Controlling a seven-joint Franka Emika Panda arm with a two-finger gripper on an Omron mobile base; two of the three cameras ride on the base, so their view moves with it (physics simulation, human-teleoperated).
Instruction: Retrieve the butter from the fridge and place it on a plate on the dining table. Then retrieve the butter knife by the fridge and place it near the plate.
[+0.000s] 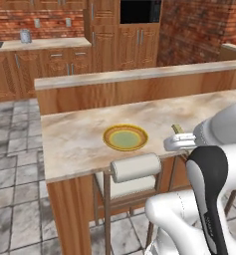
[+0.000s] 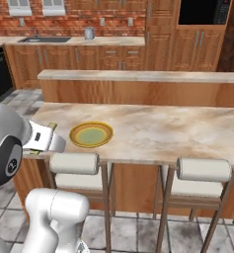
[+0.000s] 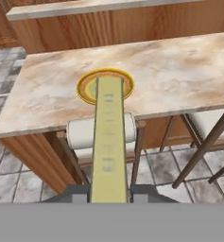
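My gripper point(image 3: 108, 193) is shut on the butter point(image 3: 107, 142), a long pale yellow stick that reaches forward over the plate point(image 3: 85, 90) in the hand view. The butter's end point(image 1: 177, 129) pokes out past the white hand point(image 1: 181, 141) at the near edge of the dining table point(image 1: 69, 144). The plate point(image 1: 125, 137), yellow-orange rimmed with a pale green centre, lies flat on the marbled top, to the left of the hand. In the right base view the hand point(image 2: 42, 138) and butter point(image 2: 52, 126) hover left of the plate point(image 2: 91, 134). The fridge and the butter knife are out of view.
Cushioned stools point(image 1: 135, 167) point(image 2: 204, 169) stand tucked under the table's near edge, below the hand. A raised wooden ledge point(image 1: 139, 74) runs along the table's far side. Wooden cabinets and a brick wall point(image 2: 64, 20) lie beyond, over a grey tiled floor point(image 1: 15, 199).
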